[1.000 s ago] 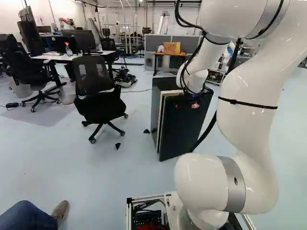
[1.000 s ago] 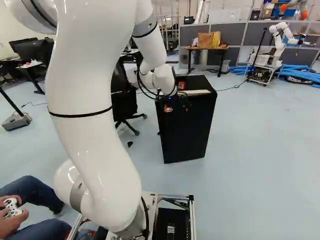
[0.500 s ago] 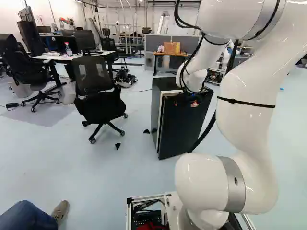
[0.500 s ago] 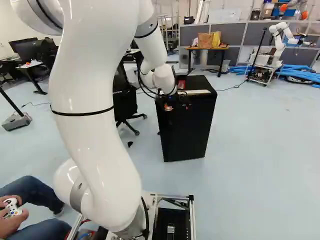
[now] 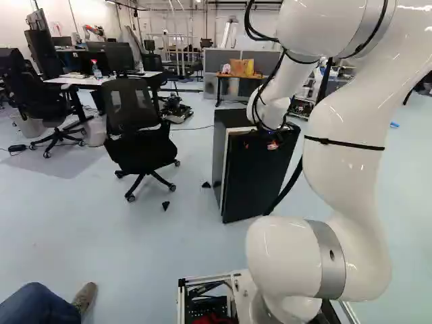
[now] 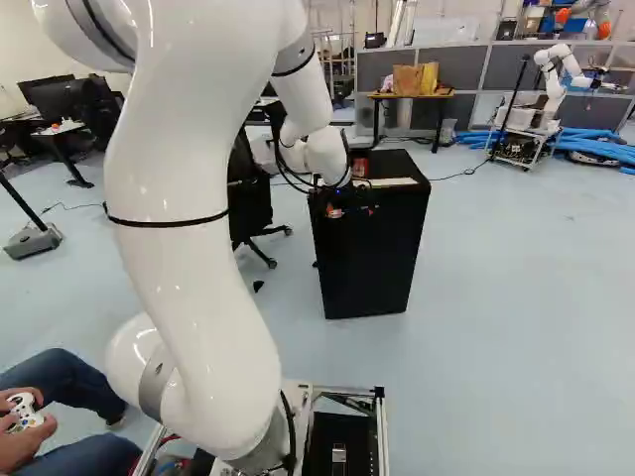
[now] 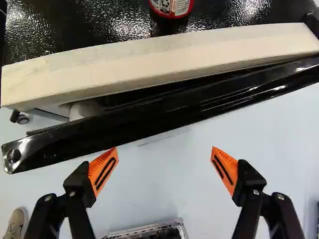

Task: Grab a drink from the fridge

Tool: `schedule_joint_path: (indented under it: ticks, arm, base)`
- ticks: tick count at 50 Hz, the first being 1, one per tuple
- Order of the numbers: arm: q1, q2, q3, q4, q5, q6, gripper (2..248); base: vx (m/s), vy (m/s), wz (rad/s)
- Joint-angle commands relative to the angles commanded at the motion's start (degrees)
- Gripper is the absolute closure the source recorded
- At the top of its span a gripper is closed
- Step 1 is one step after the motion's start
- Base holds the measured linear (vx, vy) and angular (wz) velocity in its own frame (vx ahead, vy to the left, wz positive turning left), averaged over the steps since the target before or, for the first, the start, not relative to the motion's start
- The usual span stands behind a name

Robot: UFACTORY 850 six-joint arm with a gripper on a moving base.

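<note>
Claw (image 6: 353,211), black, two-fingered: spread wide at the fridge's near edge.
Orange pads (image 7: 103,172) stand well apart, floor (image 7: 159,174) showing between them; black front panel (image 7: 114,132) lies just ahead of the fingertips, contact not determinable. Drink: one red can (image 7: 172,6), on top of the black fridge (image 6: 369,263), beyond the pale strip (image 7: 164,59) and well ahead of the fingers. Panel and strip: a gap between, wider toward the left of the wrist view. Arm (image 5: 347,148): white, reaching forward, wrist end over the near part of the fridge. Office chair (image 5: 140,152): black, mesh-backed, left of the fridge in the left base view. Another robot (image 6: 553,84): white, on a wheeled frame, upper right of the right base view.
</note>
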Motion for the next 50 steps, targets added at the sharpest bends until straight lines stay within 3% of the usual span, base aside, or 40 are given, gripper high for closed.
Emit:
schedule_joint_path:
  ticks: [50]
  arm:
    - [0.35, -1.60, -2.06, 0.00, 1.72, 0.00, 3]
  base:
    - [0.000, 0.000, 0.000]
